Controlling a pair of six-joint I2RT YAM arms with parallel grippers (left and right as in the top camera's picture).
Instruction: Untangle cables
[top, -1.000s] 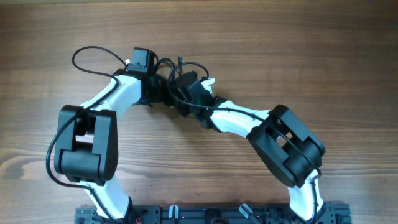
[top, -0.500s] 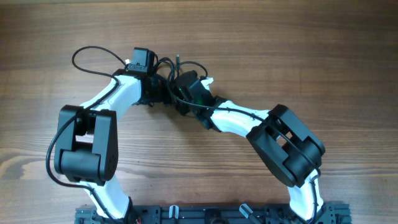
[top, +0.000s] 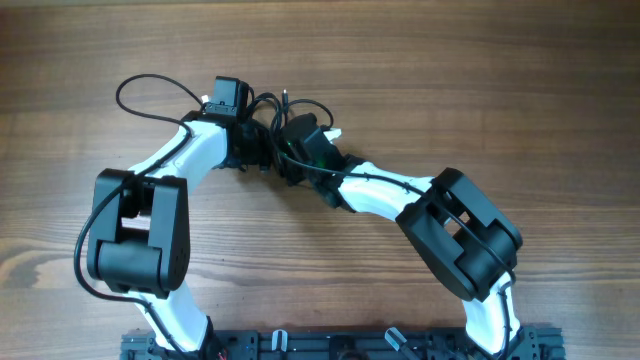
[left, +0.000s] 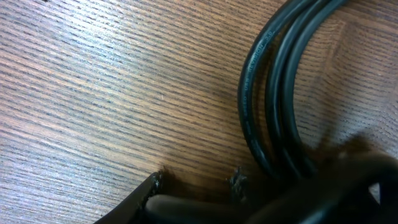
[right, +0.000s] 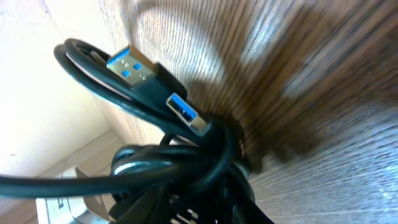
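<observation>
The black cables (top: 150, 82) form a knotted bundle at the table's middle back. My left gripper (top: 257, 148) and right gripper (top: 284, 150) meet at the knot, mostly hidden under the wrists. In the left wrist view three cable strands (left: 255, 106) curve down the right side, and a cable lies between the left gripper's fingertips (left: 196, 183). In the right wrist view the cables (right: 155, 152) wrap over the right gripper's jaws (right: 211, 199), and two blue USB plugs (right: 134, 65) stick out above.
The wooden table (top: 500, 90) stretches all round the bundle. The arms' black bases (top: 130, 240) stand at the front left and front right. A white tag (top: 336, 131) shows beside the right wrist.
The right wrist has shifted very slightly toward the left gripper. The left arm's own cable loop has not moved.
</observation>
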